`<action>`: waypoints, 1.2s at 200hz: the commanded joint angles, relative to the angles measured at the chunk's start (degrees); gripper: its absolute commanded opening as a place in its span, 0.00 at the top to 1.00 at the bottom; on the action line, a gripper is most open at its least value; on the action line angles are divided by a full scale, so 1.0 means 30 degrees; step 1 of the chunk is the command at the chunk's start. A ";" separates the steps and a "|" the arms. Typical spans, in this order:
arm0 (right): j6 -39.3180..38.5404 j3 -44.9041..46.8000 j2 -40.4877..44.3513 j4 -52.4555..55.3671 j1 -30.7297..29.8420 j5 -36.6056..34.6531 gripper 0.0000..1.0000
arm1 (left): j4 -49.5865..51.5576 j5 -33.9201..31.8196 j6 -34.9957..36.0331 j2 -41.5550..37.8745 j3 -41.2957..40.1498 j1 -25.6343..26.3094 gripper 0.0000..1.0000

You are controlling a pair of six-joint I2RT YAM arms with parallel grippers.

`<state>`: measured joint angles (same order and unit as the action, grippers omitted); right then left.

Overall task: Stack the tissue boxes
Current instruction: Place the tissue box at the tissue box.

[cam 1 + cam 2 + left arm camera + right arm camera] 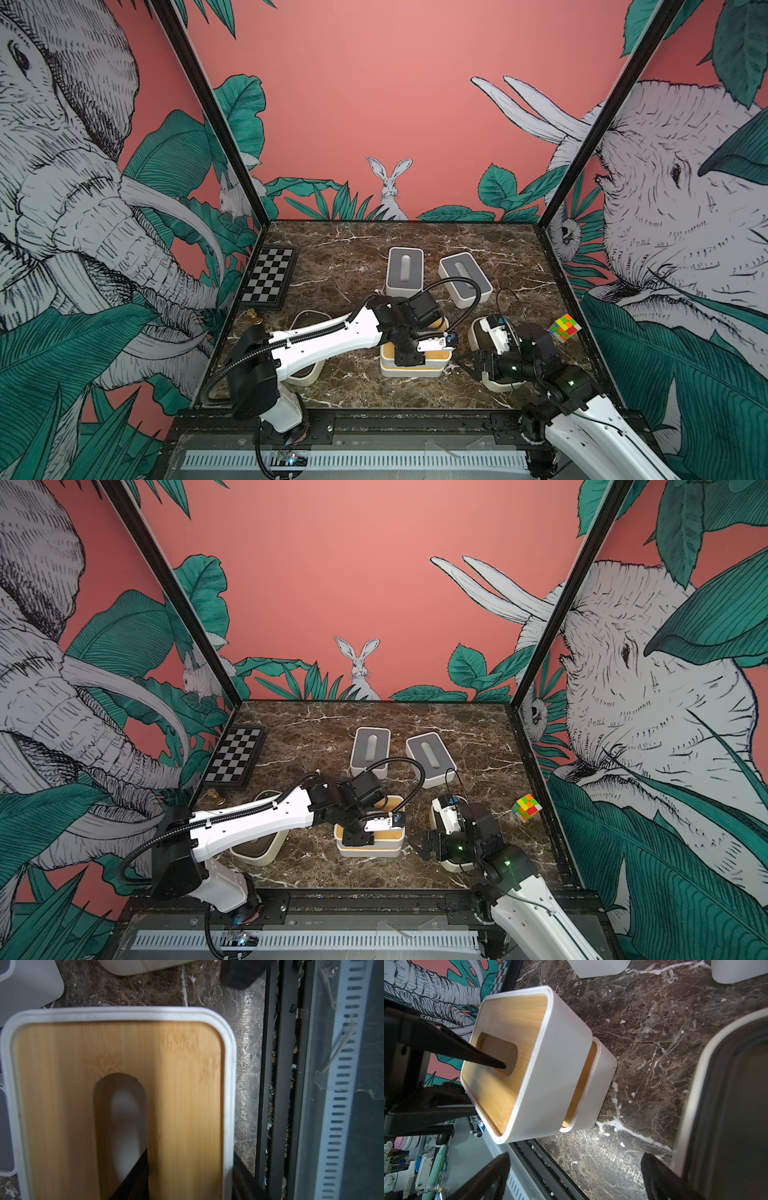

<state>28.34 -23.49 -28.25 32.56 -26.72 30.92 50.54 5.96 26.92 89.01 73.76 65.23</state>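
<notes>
bamboo-lidded and white-walled, the upper bamboo box (512, 1022) sits left of centre in the right wrist view and in the lower middle of both top views. it lies over the lower bamboo box (600, 1084) but not square to it: a strip of the lower lid shows along one long side. whether the upper base is fully seated i cannot tell.

the left gripper (490, 1087) is clenched on this upper box, with one finger down in the oval slot (120, 1115) and the other outside the long wall.

the step in hand looks like settling the box onto its twin. to do it well:
- shift the box across until its walls line up with those below
- keep it level so no corner catches the raised rim
- let go only once it bears flat
- then draw the finger straight up out of the slot, so the box is not dragged askew

the right gripper (574, 1176) hangs released and holds nothing. it is at the lower right of the top views, just beside a cream box (737, 1105) with a dark lid, near enough to steady the pair if needed. the grey boxes (404, 270) lie toward the upper middle of the marble table (332, 257), well apart from the stack.
</notes>
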 commanded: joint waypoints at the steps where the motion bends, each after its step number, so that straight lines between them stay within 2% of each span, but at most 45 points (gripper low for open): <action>1: -0.0040 0.0183 -0.0001 0.0076 0.0053 0.0300 0.02 | -0.0659 -0.0395 -0.0234 -0.0458 -0.0262 0.0140 0.60; 240: -0.0100 0.0222 -0.0339 -0.0100 0.0050 0.0353 0.02 | -0.1321 -0.0610 -0.1003 -0.0843 -0.1137 0.0323 0.60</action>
<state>28.32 -23.49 -29.12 32.56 -26.72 31.14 47.81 3.81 24.08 89.01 70.94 65.87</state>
